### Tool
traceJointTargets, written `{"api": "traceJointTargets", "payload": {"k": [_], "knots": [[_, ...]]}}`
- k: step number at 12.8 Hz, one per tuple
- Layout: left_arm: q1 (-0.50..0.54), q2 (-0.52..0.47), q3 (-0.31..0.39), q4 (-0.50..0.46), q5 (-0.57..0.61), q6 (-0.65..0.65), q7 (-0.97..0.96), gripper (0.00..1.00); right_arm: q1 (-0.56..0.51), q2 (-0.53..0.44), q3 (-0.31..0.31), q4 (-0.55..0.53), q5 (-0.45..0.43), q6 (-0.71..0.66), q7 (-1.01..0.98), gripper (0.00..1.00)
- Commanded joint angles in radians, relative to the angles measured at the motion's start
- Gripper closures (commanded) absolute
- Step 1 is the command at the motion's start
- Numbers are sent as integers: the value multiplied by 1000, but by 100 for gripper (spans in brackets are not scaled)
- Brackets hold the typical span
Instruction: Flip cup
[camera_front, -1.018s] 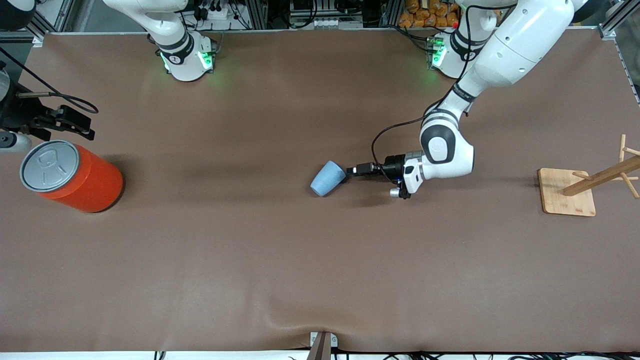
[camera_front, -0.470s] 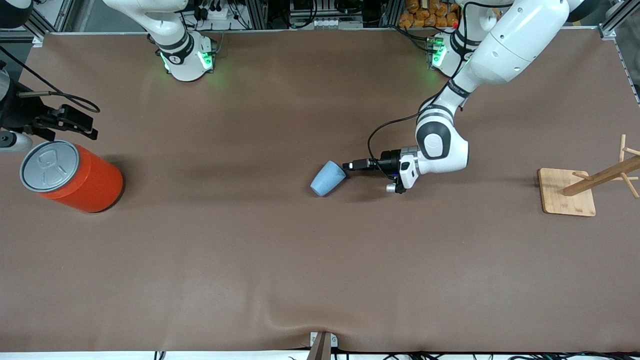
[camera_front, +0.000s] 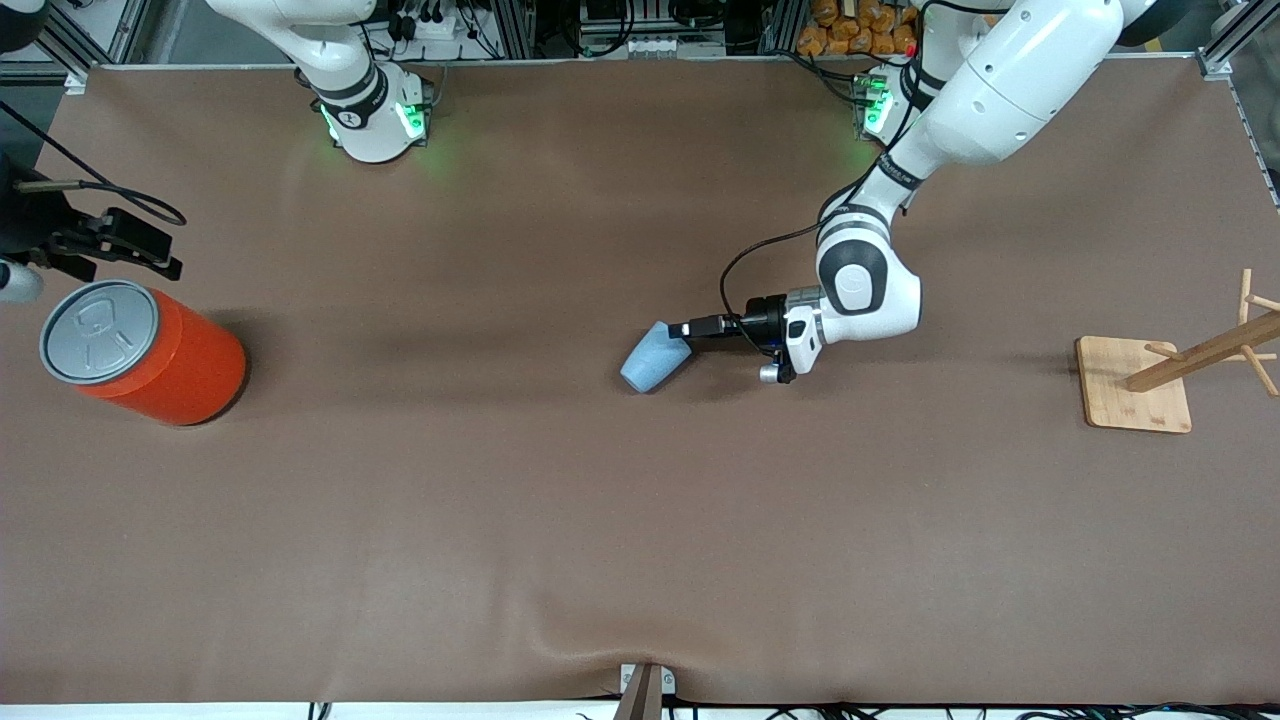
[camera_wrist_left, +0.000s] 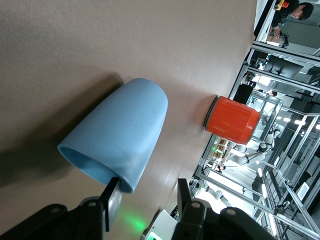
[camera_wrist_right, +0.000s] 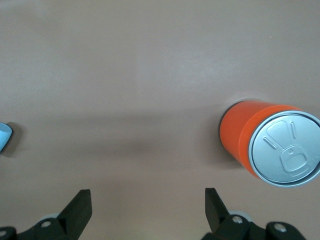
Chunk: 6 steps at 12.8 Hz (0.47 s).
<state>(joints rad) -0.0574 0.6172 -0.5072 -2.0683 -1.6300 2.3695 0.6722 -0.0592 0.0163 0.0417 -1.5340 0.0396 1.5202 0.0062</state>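
1. The cup lies on its side near the middle of the table, its closed base pointing toward the right arm's end and a little toward the front camera, its open mouth toward the left arm's end.
2. The left gripper reaches in low from the left arm's end, right at the cup's mouth.
3. In the left wrist view the cup shows its darker inner rim, and one finger reaches over the rim into the mouth while the other stands apart in the air beside it.
4. The fingers stand about halfway apart; only that one looks to touch the cup, and whether the wall is pinched I cannot tell.
5. A cable loops from the left wrist above the table, just beside the gripper and clear of the cup.
6. The right gripper waits at the right arm's end, up in the air just by an orange can, its fingers spread wide with nothing between them.
7. The can stands upright with a grey lid, well apart from the cup; in the right wrist view it sits below the gripper, off to one side.
8. A wooden rack on a square base stands at the left arm's end, well apart from the cup.
9. Between the cup and the can only the bare brown cloth shows.
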Motion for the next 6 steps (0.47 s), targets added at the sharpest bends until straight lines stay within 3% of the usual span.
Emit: {"api": "traceJointTargets", "payload": {"k": [1, 6], "knots": [[-15, 27, -2, 31, -24, 10, -6, 47, -18, 11, 10, 26, 0, -12, 3, 0], [-39, 76, 4, 100, -25, 11, -8, 48, -19, 11, 12, 26, 2, -15, 1, 0]]}}
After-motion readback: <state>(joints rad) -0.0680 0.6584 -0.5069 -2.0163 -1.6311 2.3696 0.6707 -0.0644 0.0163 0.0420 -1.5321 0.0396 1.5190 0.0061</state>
